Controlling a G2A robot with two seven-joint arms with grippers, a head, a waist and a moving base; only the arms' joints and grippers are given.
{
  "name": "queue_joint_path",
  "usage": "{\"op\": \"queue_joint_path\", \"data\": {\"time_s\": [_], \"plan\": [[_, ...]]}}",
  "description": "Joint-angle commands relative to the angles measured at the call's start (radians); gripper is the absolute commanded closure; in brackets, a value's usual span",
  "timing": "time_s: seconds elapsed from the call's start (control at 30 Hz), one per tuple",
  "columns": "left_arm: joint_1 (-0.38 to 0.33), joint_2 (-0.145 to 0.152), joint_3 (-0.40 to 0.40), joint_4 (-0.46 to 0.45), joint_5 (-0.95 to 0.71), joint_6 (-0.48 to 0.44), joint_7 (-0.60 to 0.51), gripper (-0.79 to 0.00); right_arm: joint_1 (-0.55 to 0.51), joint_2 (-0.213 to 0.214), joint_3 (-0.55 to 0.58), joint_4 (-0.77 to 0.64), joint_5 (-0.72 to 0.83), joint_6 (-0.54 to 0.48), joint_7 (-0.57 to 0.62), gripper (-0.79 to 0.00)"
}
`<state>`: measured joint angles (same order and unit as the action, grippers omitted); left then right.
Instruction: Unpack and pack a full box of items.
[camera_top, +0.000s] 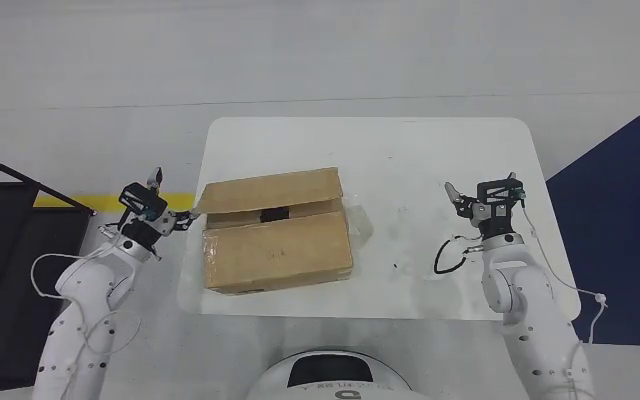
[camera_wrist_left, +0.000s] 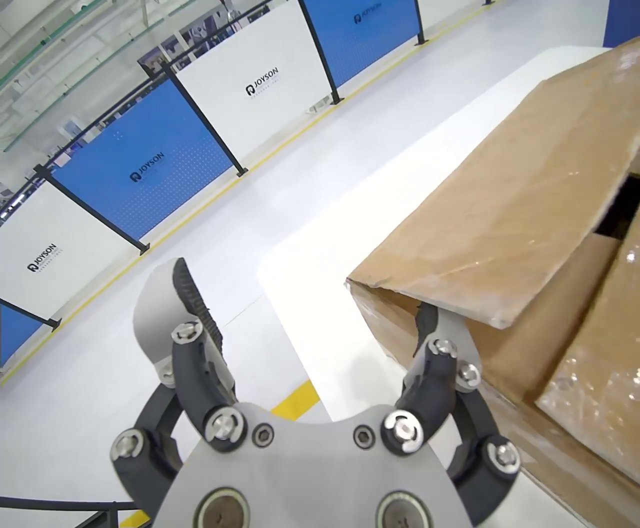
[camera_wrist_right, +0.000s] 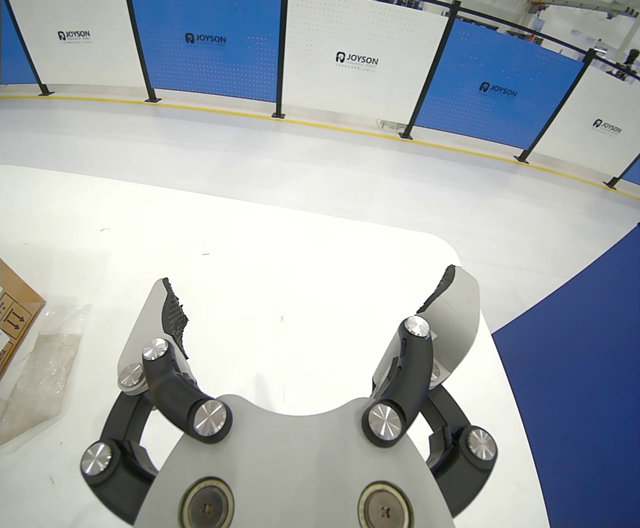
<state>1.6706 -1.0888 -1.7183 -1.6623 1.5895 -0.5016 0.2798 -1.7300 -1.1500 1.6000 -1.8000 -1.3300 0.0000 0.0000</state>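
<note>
A brown cardboard box (camera_top: 278, 240) stands on the left half of the white table (camera_top: 430, 160). Its far top flap (camera_top: 270, 190) is raised a little, leaving a dark slit (camera_top: 274, 213) above the near flap. My left gripper (camera_top: 172, 215) is open at the box's left end, one fingertip (camera_wrist_left: 425, 320) tucked under the corner of the raised flap (camera_wrist_left: 500, 225), the other off the table edge. My right gripper (camera_top: 482, 190) hangs open over bare table at the right, with nothing between its fingers (camera_wrist_right: 175, 315). The box's contents are hidden.
A clear plastic wrapper (camera_top: 358, 218) lies against the box's right end, also visible as a crumpled sheet (camera_wrist_right: 42, 365) in the right wrist view. A black cable (camera_top: 447, 258) loops beside the right arm. Fence panels (camera_wrist_right: 350, 65) stand across the floor beyond the table.
</note>
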Motion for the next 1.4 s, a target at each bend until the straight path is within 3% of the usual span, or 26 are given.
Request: {"op": "queue_joint_path", "data": {"time_s": [0.0,0.33,0.5,0.63,0.83,1.07,1.27,1.37], "plan": [[-0.030,-0.001,0.011,0.015,-0.030,-0.008,-0.031,-0.754,0.000,0.000,0.000,0.000,0.000,0.000,0.000,-0.785],[-0.237,-0.013,0.120,0.129,-0.154,-0.014,-0.247,-0.785,0.000,0.000,0.000,0.000,0.000,0.000,0.000,-0.785],[-0.337,-0.024,0.203,0.237,-0.142,0.031,-0.351,-0.699,0.000,0.000,0.000,0.000,0.000,0.000,0.000,-0.785],[-0.373,-0.030,0.231,0.290,-0.146,0.059,-0.364,-0.674,0.000,0.000,0.000,0.000,0.000,0.000,0.000,-0.785],[-0.319,-0.018,0.136,0.256,-0.209,0.061,-0.306,-0.763,0.000,0.000,0.000,0.000,0.000,0.000,0.000,-0.785],[-0.206,0.001,0.016,0.195,-0.210,0.049,-0.278,-0.782,0.000,0.000,0.000,0.000,0.000,0.000,0.000,-0.785],[-0.157,-0.001,0.071,0.190,-0.097,0.095,-0.357,-0.711,0.000,0.000,0.000,0.000,0.000,0.000,0.000,-0.785],[-0.127,-0.004,0.113,0.164,-0.053,0.106,-0.332,-0.767,0.000,0.000,0.000,0.000,0.000,0.000,0.000,-0.785]]}}
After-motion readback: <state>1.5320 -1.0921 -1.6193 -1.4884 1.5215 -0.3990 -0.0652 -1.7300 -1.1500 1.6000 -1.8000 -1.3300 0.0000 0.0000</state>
